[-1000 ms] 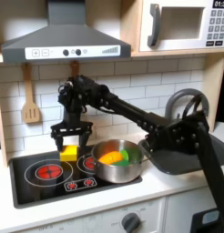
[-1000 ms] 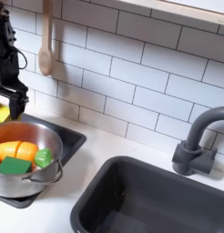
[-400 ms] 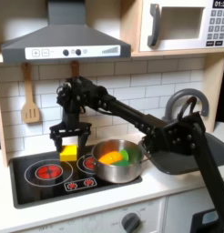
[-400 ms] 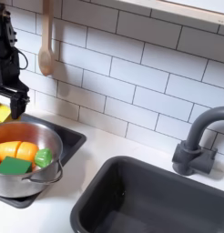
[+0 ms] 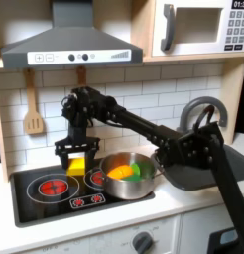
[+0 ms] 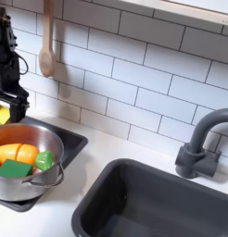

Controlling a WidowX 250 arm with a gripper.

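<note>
My gripper hangs over the back of the black stovetop, just left of a steel pot. Its fingers stand open, straddling a yellow block that lies on the stove beneath them. Whether the fingers touch the block is unclear. In the second exterior view the gripper is at the left edge with the yellow block under it. The pot holds an orange piece, a green block and a small green pepper.
A dark sink with a grey faucet lies to the second exterior view's right of the pot. A wooden spoon hangs on the tiled wall. A range hood and a microwave sit overhead.
The gripper has sunk a little toward the yellow block. The pot and its contents have not moved.
</note>
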